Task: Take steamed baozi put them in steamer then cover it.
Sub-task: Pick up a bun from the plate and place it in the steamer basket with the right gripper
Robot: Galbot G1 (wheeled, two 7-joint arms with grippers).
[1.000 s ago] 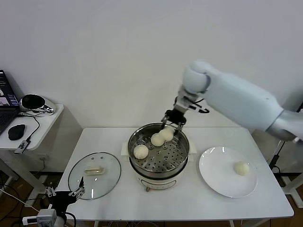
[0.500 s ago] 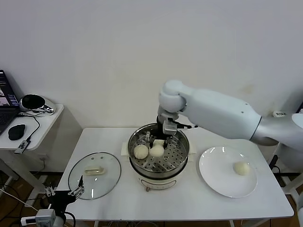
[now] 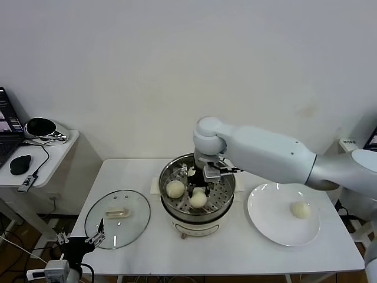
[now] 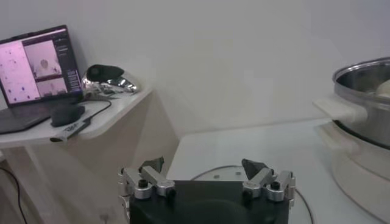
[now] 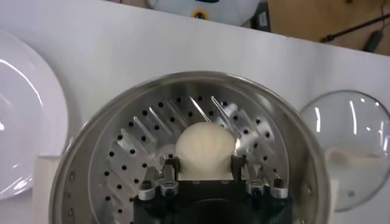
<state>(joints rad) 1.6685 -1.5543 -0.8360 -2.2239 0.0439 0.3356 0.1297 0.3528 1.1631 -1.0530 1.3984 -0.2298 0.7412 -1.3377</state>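
The head camera looks forward and down from well back, taking in the whole white table with the steamer at its middle. The right wrist camera sits directly above the right gripper, facing straight down into the steamer at close range (its perforated tray fills most of the picture). The left wrist camera rides low behind the left gripper, facing level across the table edge toward the side desk. All three share the steamer; its rim shows beside the left gripper.
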